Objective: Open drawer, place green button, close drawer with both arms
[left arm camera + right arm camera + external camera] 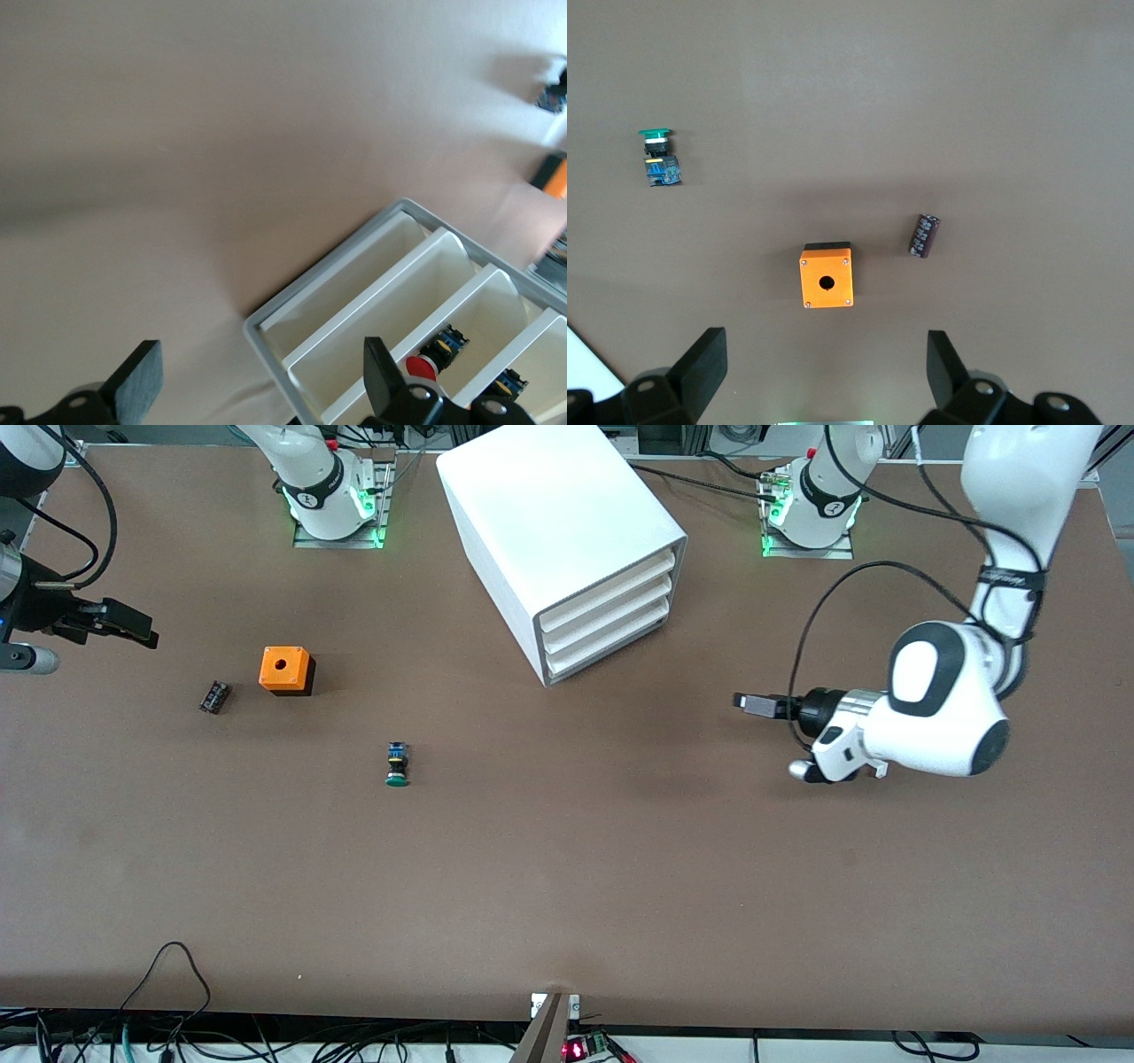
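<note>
Left hand [749, 705] hovers over bare tabletop [567, 886] near cabinet [567, 549] front, fingers spread wide, empty, probably lining up on drawer [611, 647], shut. Right hand [133, 627] waits at right arm's end of tabletop, fingers wide apart, empty. Button [398, 764] lies on its side, nearer camera than orange cube [286, 670].
</note>
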You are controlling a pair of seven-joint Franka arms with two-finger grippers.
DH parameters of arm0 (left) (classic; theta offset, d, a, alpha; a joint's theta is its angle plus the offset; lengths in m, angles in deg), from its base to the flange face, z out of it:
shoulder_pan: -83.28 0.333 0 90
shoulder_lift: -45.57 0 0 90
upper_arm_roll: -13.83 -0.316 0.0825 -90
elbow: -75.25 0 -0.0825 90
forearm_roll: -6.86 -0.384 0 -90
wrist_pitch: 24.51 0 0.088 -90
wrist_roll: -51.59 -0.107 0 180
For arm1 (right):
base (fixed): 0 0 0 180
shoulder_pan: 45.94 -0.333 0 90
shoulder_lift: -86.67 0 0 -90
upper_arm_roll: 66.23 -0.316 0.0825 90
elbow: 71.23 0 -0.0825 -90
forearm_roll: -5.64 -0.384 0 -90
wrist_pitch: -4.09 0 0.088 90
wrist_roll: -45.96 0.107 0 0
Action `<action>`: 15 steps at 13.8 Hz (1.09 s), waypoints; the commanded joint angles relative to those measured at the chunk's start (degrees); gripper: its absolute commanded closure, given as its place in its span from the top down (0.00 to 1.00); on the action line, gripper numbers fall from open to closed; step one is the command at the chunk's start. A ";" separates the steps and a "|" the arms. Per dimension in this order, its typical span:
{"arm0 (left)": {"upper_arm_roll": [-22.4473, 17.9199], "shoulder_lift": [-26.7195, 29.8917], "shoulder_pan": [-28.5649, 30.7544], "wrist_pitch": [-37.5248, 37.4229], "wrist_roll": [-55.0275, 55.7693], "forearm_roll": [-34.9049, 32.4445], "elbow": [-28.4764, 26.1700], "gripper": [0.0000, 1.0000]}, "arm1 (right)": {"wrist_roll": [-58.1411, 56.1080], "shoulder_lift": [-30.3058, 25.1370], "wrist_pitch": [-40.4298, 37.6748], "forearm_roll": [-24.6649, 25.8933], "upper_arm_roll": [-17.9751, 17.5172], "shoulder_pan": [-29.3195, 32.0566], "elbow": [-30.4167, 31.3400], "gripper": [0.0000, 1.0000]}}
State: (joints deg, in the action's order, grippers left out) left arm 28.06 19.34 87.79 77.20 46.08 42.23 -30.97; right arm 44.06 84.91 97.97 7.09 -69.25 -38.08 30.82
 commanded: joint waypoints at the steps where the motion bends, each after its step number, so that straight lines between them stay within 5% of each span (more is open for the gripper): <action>1: 0.62 -1.71 -1.51 3.84 -11.23 8.54 -5.73 1.00 | -0.39 0.88 -1.15 -1.02 -0.24 0.05 -1.33 1.00; 4: 3.24 -4.71 -4.06 8.83 -19.26 20.84 -10.92 1.00 | -0.13 2.98 -0.98 -1.10 -0.33 -0.04 -1.25 1.00; 8: 8.79 -5.24 -5.74 14.39 -19.27 23.34 -14.36 0.98 | 0.74 7.98 2.01 -3.39 -0.59 -4.07 -3.00 1.00; 12: 10.02 -5.15 -5.92 14.39 -19.27 24.39 -17.70 0.75 | 5.41 12.74 7.35 -2.78 -0.59 -11.27 -4.41 1.00; 15: 11.25 -5.15 -6.01 14.65 -19.19 24.48 -19.37 0.67 | 5.85 15.72 11.05 -3.47 -0.59 -13.83 -4.32 1.00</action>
State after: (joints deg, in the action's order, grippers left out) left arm 38.23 13.00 81.44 91.12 28.20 64.52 -48.17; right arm 49.42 98.42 107.85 4.50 -70.24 -50.67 27.97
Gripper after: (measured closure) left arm 0.264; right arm 0.000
